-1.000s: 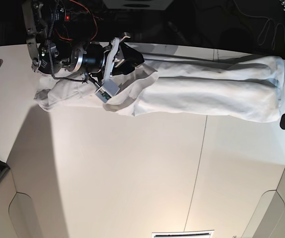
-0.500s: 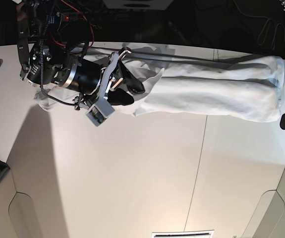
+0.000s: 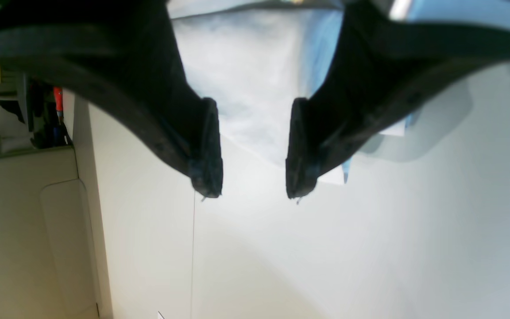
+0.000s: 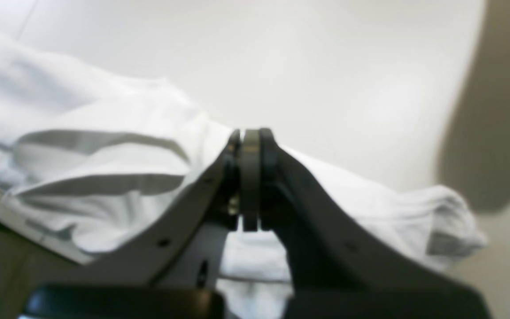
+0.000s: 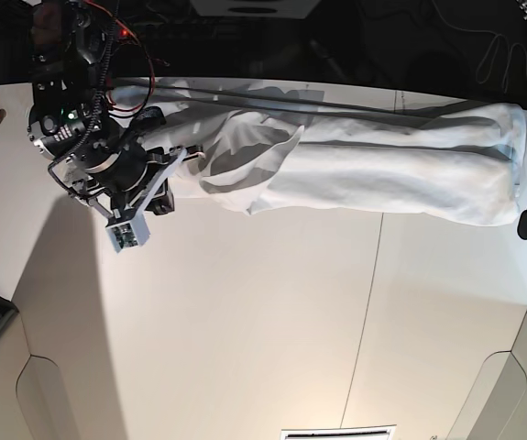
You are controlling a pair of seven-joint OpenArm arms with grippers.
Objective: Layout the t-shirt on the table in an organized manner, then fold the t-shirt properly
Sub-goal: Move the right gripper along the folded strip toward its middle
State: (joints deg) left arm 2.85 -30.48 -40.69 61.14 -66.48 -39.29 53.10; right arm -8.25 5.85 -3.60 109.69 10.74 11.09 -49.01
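On the table [image 5: 245, 312], folded t-shirt [image 5: 382, 165], right fingers [image 4: 250, 177] closed.

One white t-shirt [image 5: 382, 165], one table [image 5: 272, 321], two robot arms each with one end effector: the right end effector [image 4: 249, 177] and the left end effector [image 3: 253, 146]

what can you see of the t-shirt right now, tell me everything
The t-shirt is plain white soft fabric, folded lengthwise into a long narrow band along the far edge of the table. One end is smooth and rounded; the other is rumpled, with loose overlapping folds. The right gripper is shut at that rumpled end, though whether it pinches cloth is unclear.
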